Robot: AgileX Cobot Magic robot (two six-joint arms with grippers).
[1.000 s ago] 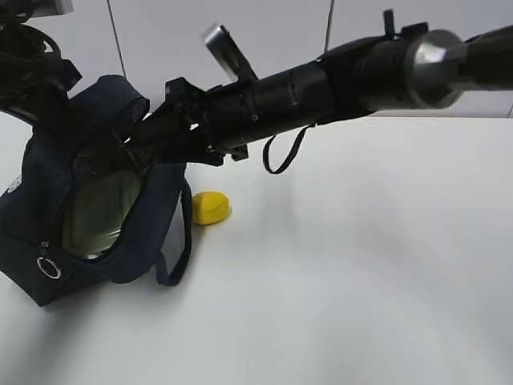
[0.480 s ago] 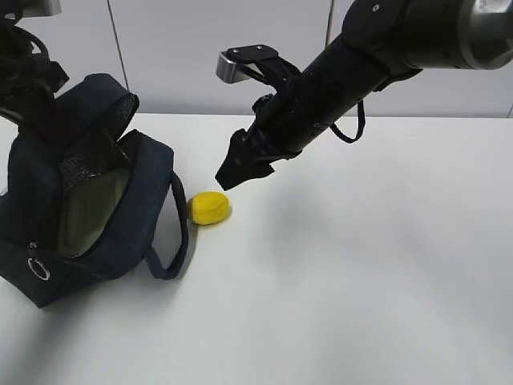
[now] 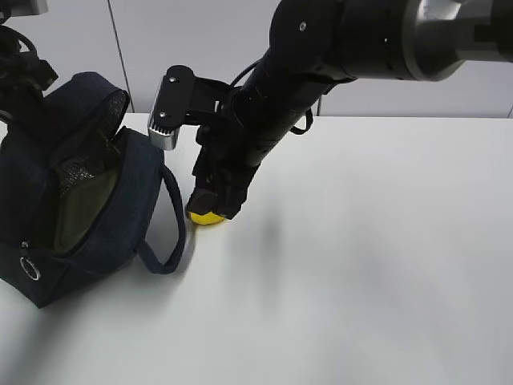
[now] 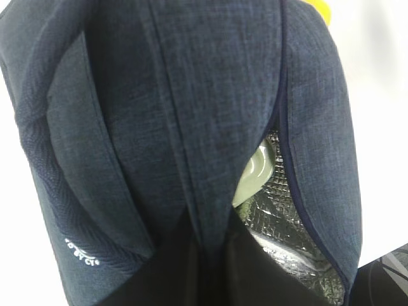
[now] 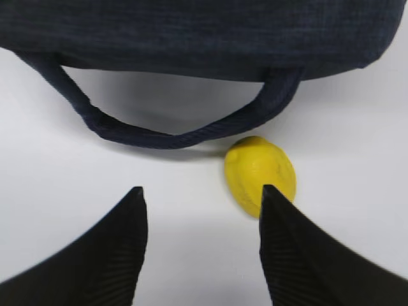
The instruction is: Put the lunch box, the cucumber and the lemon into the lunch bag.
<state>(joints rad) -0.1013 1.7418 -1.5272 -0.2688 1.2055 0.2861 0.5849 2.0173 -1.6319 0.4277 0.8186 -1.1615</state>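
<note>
Lemon [image 5: 260,175] beside spread right fingers [image 5: 290,255]; lunch bag [image 3: 72,200] lettering unreadable; left fingers' state unclear.

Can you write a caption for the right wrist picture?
Open tool hovering beside the lemon, near the lunch bag's loop handle.

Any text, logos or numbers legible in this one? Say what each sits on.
Small white embroidered mark on the bag, left wrist view: too small and blurred to read.
Nothing readable on the lemon, the silver camera housing on the right arm, or the table.
</note>
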